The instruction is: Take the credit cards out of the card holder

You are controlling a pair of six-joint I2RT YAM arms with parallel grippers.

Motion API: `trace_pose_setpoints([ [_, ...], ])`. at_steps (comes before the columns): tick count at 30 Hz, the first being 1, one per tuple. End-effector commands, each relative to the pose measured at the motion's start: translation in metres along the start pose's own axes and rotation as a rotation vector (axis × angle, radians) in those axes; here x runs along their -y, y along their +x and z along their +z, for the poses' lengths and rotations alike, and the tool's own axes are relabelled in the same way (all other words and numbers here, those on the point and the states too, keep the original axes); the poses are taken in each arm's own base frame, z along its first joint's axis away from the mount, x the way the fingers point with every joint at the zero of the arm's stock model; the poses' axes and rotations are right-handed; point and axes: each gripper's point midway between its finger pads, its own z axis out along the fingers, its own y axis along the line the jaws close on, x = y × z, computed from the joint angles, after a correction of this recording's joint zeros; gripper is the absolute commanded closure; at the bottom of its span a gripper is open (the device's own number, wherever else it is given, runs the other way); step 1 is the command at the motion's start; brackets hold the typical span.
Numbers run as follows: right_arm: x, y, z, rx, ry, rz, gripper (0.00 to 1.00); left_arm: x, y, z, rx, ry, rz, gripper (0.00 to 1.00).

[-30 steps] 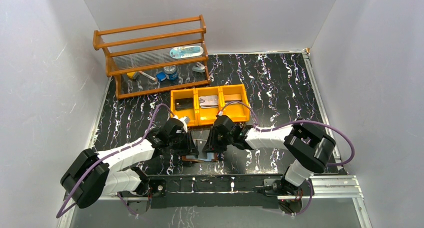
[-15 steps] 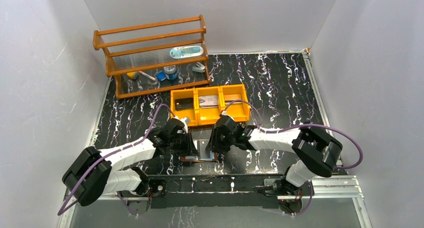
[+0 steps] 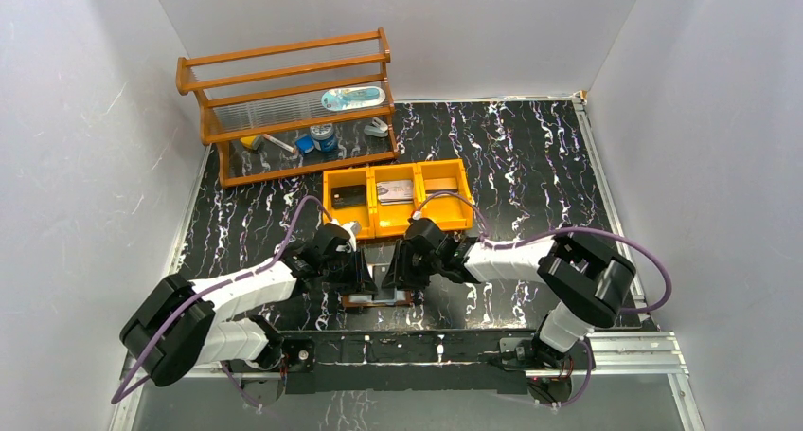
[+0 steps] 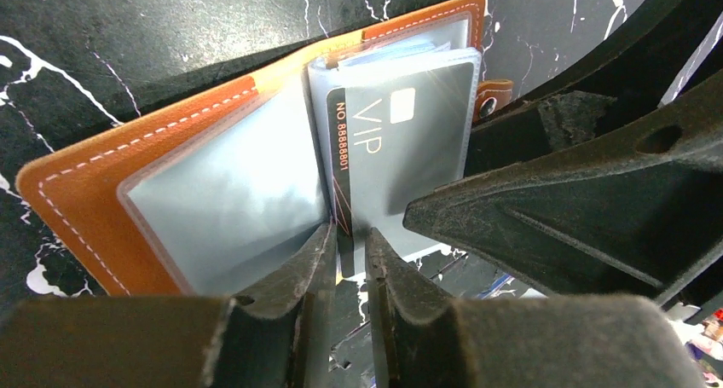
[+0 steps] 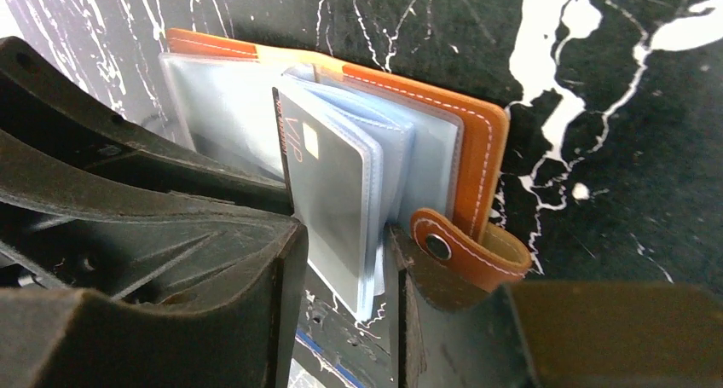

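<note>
The left gripper (image 4: 348, 264) has barely shifted. Its fingers sit nearly together about the VIP credit card's (image 4: 409, 149) edge, and whether they grip it is unclear. The right gripper (image 5: 345, 273), fingers apart astride the sleeves (image 5: 388, 162), swung out and returned. No card is out yet. The card holder (image 4: 72, 209) lies open on the table (image 3: 511, 156) at 6 o'clock from the orange tray (image 3: 398, 228), long axis 9-to-3, snap tab (image 5: 443, 250) toward 3.

There's one card holder (image 4: 77, 200), one VIP card (image 4: 418, 141) showing, one three-compartment orange tray (image 3: 393, 169), one wooden rack (image 3: 284, 48), and two grippers: left gripper (image 4: 349, 239), right gripper (image 5: 343, 234).
</note>
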Motion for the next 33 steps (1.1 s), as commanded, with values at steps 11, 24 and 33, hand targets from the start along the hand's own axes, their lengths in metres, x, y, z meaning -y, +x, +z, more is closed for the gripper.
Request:
trace_pose_setpoints([
  [11, 0.01, 0.002, 0.003, 0.012, 0.032, 0.008, 0.59, 0.006, -0.002, 0.0, 0.034, 0.041, -0.019, 0.87],
  [24, -0.004, -0.018, -0.029, 0.111, 0.038, -0.039, 0.58, 0.006, -0.001, 0.0, 0.03, 0.04, -0.02, 0.9],
  [33, -0.001, -0.012, -0.012, 0.063, 0.042, -0.033, 0.6, 0.007, -0.002, 0.0, 0.026, 0.043, -0.017, 0.89],
])
